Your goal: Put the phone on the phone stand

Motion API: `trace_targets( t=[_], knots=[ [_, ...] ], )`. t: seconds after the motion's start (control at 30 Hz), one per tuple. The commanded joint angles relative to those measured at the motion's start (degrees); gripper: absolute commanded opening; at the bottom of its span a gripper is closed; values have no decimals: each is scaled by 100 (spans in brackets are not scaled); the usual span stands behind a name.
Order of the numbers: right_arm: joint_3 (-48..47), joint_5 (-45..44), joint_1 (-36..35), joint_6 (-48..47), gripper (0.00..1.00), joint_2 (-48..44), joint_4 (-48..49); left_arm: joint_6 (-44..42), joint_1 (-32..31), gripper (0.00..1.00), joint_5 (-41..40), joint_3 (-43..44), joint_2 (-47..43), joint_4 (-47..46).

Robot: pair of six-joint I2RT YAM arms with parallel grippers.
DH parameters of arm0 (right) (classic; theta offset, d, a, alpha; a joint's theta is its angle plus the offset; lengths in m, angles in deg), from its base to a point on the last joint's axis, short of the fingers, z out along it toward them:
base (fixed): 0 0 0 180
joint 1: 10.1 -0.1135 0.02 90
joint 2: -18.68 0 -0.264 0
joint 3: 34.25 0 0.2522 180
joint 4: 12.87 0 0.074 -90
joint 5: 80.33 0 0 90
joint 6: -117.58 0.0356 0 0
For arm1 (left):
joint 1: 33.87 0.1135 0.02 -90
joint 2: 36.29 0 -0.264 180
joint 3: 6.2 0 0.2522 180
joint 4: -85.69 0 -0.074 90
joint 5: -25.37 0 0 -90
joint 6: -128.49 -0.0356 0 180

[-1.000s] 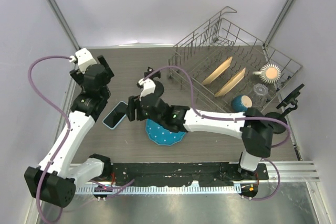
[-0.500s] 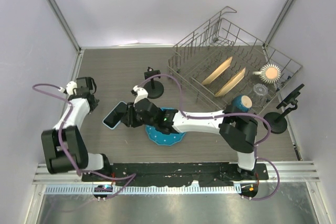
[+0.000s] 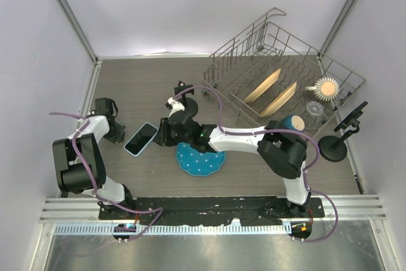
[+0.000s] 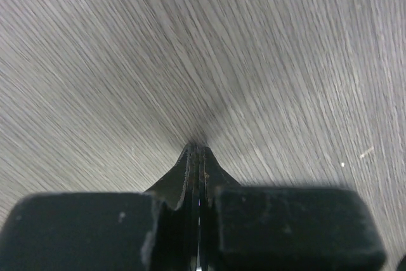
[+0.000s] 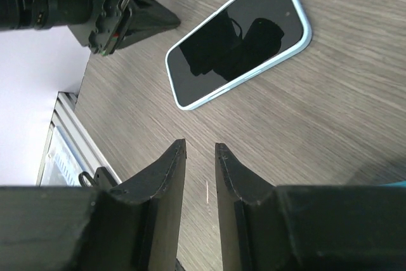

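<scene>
The phone (image 3: pixel 141 139) lies flat and screen up on the wooden table, dark glass in a light-blue frame. My right gripper (image 3: pixel 162 135) is just right of it. In the right wrist view the phone (image 5: pixel 238 39) is ahead of the right gripper (image 5: pixel 200 147), whose jaws stand narrowly open with nothing between them. My left gripper (image 3: pixel 118 134) is shut, left of the phone, its tip (image 4: pixel 196 148) down on the bare table. A small black stand with a round base (image 3: pixel 188 106) is behind the right arm. A taller black stand with a tilted cradle (image 3: pixel 342 132) is at the far right.
A blue dotted plate (image 3: pixel 200 160) lies under the right forearm. A wire dish rack (image 3: pixel 236 61) at the back right holds two yellow plates, a glass and a blue cup (image 3: pixel 291 124). The left gripper (image 5: pixel 136 20) shows at the top left of the right wrist view.
The left arm has folded back and down to the left, and its gripper has shut. The right gripper has narrowed and drawn slightly right of the phone, which now lies flat.
</scene>
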Motion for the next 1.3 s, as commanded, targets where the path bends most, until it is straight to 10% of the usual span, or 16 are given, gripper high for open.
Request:
trace_targets(
  t=[0.0, 0.3, 0.5, 0.73, 1.27],
  knots=[
    [20, 75, 69, 34, 31, -67, 138, 451, -65, 0, 667, -362, -165, 291],
    [267, 14, 297, -150, 41, -208, 6, 847, -311, 0, 2150, -1214, -1465, 11],
    [57, -250, 333, -756, 84, -234, -556, 971, -399, 0, 2653, -1400, -2333, -148],
    [-1208, -996, 61, -1223, 85, 372, -2013, 181, -399, 87, 406, -575, -3715, -175],
    [-5341, -3291, -898, -212, 86, 2675, -5074, -794, -381, 96, -2181, 1501, -2820, -175]
  ],
)
